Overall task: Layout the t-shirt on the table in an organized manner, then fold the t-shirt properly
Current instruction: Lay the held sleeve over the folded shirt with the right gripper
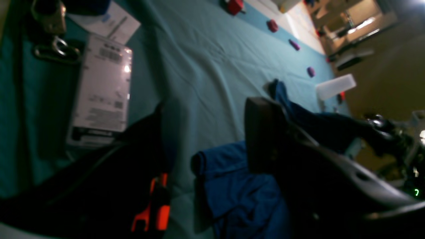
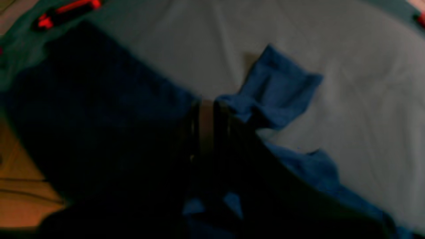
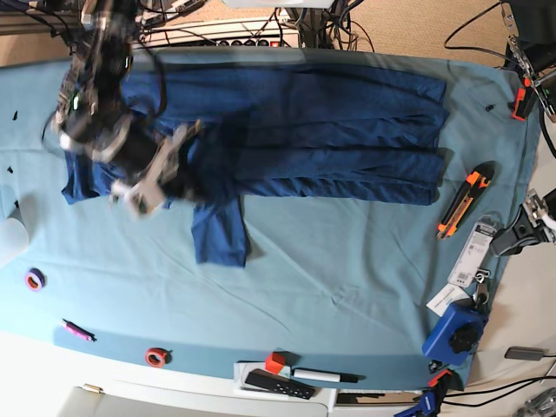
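Evidently soft and limp, the t-shirt (image 3: 330,130) suits hem pinches; right hand (image 2: 207,109) clamps its fabric, left hand (image 3: 532,228) gapes empty.

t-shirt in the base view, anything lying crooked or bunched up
Yes. The t-shirt lies mostly flat across the table, but one sleeve sticks out at a right angle to the body, and the cloth is bunched where the right gripper is shut on it.
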You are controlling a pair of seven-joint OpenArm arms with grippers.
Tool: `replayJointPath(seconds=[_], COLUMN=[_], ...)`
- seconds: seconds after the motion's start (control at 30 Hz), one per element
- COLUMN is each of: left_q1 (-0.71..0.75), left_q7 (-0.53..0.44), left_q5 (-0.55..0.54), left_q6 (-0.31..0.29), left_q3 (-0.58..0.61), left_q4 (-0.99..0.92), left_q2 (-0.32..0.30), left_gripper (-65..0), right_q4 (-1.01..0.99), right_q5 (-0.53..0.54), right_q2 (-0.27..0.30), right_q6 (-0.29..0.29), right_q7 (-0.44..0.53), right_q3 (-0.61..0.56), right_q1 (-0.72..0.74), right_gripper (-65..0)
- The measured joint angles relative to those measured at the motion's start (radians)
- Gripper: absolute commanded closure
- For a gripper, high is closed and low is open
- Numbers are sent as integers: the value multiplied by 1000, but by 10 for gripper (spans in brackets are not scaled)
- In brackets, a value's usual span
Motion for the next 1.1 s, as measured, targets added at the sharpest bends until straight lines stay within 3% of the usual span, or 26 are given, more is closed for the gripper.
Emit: replayJointPath(seconds=[0.07, 0.43, 0.67, 0.73, 0.77, 0.8, 1.0, 1.07, 1.1], left_q1=[0, 0, 0, 0, 0, 0, 0, 0, 0], left_q7=[0, 0, 0, 0, 0, 0, 0, 0, 0], left_q5=[0, -2, -2, -2, -2, -2, -2, -2, -2], left_q6=[0, 0, 0, 0, 0, 0, 0, 0, 0], left_q3=[0, 0, 0, 0, 0, 0, 0, 0, 0], left_q4=[0, 0, 0, 0, 0, 0, 0, 0, 0], left_q2=[-1, 0, 0, 0, 0, 0, 0, 3, 8], left_gripper=[-315, -305, -305, -305, -305, -305, -305, -305, -305], right_q4=[37, 43, 42, 42, 42, 42, 42, 42, 42], right_q5=[1, 0, -37, -54, -62, -85, -177, -267, -326], right_q2=[-9, -192, -201, -201, -201, -201, -200, -200, -201], right_q6=[0, -3, -4, -3, -3, -3, -8, -59, -117], right_q7=[-1, 14, 12, 5, 6, 8, 79, 150, 196], right_q3=[2, -7, -179, -237, -261, -282, -306, -290, -276], right_q1=[-43, -93, -94, -94, -94, -93, -93, -94, -94], right_gripper=[0, 0, -6, -204, -279, -311, -311, -311, -311])
